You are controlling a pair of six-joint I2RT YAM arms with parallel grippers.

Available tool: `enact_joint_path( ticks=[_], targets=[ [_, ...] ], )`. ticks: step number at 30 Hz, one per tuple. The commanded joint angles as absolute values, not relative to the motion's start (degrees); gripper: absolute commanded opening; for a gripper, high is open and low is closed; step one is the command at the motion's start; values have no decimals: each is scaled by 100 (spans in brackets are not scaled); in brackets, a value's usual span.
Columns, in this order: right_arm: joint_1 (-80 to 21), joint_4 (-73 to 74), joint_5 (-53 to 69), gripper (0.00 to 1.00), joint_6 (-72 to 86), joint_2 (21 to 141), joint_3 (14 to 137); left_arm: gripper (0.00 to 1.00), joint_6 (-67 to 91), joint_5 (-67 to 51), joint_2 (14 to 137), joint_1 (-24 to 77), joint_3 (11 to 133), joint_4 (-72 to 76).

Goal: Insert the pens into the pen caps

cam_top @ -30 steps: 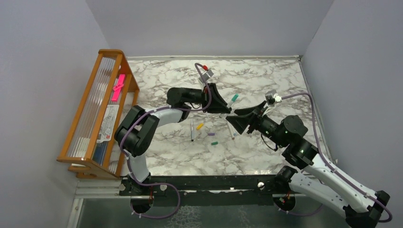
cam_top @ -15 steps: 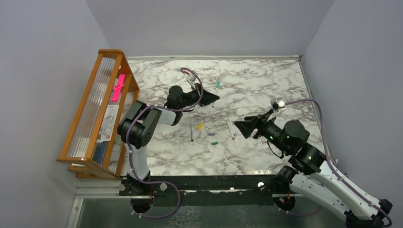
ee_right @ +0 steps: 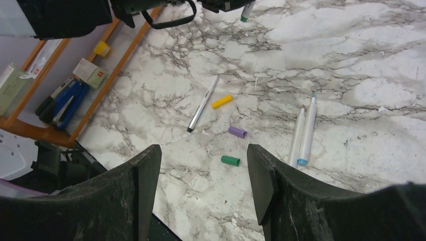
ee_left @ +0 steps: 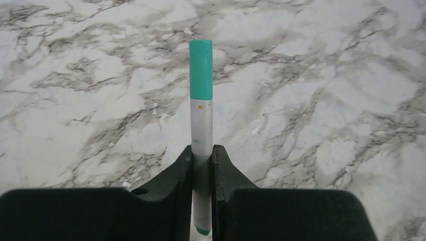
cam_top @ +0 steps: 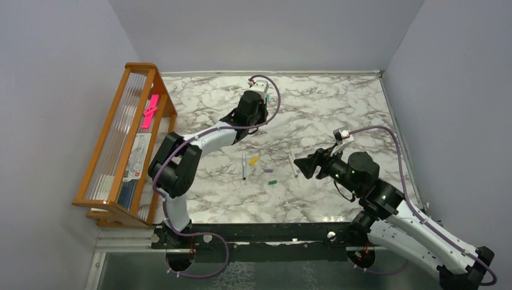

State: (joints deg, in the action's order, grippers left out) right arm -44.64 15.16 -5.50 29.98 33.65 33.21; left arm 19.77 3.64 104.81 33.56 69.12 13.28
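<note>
The left gripper (ee_left: 202,165) is clamped on a white-grey pen (ee_left: 202,130) low on the barrel, and the pen points straight away from the wrist camera to 12 o'clock. A teal cap (ee_left: 201,69) sits on its far end. In the top view this arm reaches toward 12 o'clock of the marble table (cam_top: 338,103).

The right gripper (ee_right: 203,150) hovers with its fingers spread wide and nothing between them, above the loose pieces near the table's middle. In its wrist view a purple cap (ee_right: 237,132) lies there, with a green cap (ee_right: 230,160) near it at 6 o'clock and an orange cap (ee_right: 222,101) at 11 o'clock. A dark-tipped pen (ee_right: 203,103) lies just beside the orange cap at 9 o'clock. Two pens (ee_right: 297,135) lie side by side at 3 o'clock of the purple cap – close together, whether touching I cannot tell.
</note>
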Motion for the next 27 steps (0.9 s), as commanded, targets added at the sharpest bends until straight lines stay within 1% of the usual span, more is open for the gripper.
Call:
enact_joint_path(
  ticks=[1,4,7,10,13,17,20,22,25,27],
  targets=[
    [-4491,1223,-508,64,3080,3454,3250,0,1497,1577,10968,3393,7495,-103],
    [-4491,1186,-477,64,3124,3521,3198,0,1535,1579,11105,3393,7662,-262],
    [-4488,1148,-453,66,3136,3545,3131,0,1564,1531,11298,3393,7957,-554],
    [-4491,1151,-465,67,3146,3534,3098,5,1662,1473,11351,3393,7979,-597],
    [-4491,1175,-475,67,3155,3509,3072,16,1802,1248,11408,3360,8068,-697],
    [-4491,1221,-485,68,3164,3511,3032,40,1941,1040,11495,3327,8198,-838],
    [-4491,1232,-501,68,3157,3543,3004,51,2015,950,11494,3299,8200,-870],
    [-4491,1270,-511,68,3146,3623,3025,54,2053,881,11475,3275,8179,-878],
    [-4487,1306,-502,68,3131,3850,3052,55,2095,795,11364,3270,8102,-840],
    [-4487,1396,-573,68,3114,4252,3167,54,2128,676,11151,3271,7927,-626]
  ],
)
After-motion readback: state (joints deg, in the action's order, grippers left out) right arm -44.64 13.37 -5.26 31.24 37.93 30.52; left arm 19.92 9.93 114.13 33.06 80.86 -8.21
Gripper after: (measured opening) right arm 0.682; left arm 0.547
